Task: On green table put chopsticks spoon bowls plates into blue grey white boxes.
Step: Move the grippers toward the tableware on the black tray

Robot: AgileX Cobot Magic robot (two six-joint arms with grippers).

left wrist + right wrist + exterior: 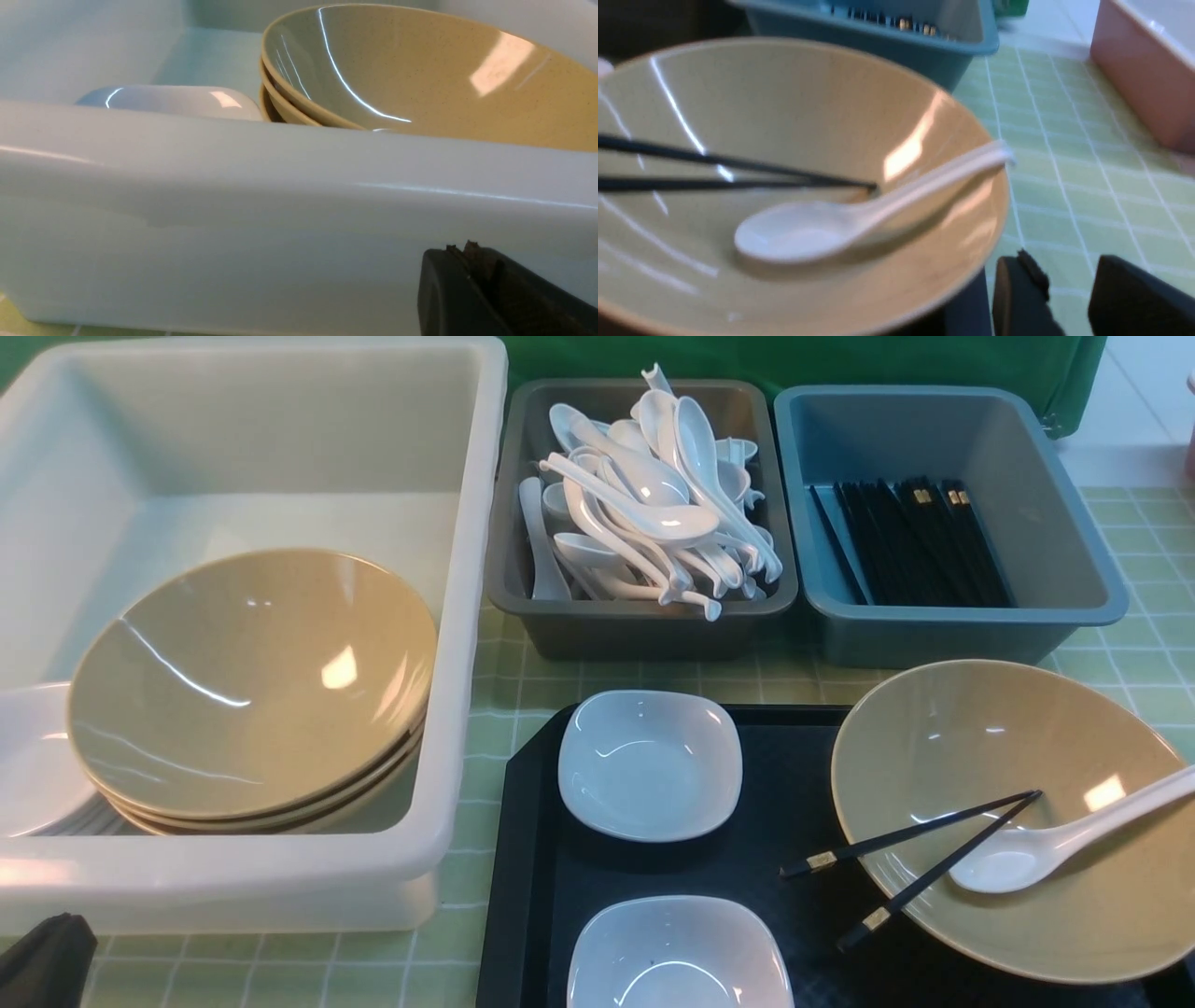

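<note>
The right gripper [1069,303] holds its fingers apart and empty beside the bowl [808,107], the spoon [803,231] handle overhanging its rim just ahead of them, so a clumsy grab may tip the bowl or flick the chopsticks [714,160] beyond; the left gripper [472,280] seems closed.

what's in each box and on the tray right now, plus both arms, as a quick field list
white box: stacked bowls, stacked plates beside them
grey box: spoon pile
blue box: black chopsticks
black tray: two loose plates, one loose bowl
in the loose bowl: one spoon, chopstick pair
left jaws: shut, empty, outside the white box wall
right jaws: open, empty, over the green table beside the loose bowl
</note>
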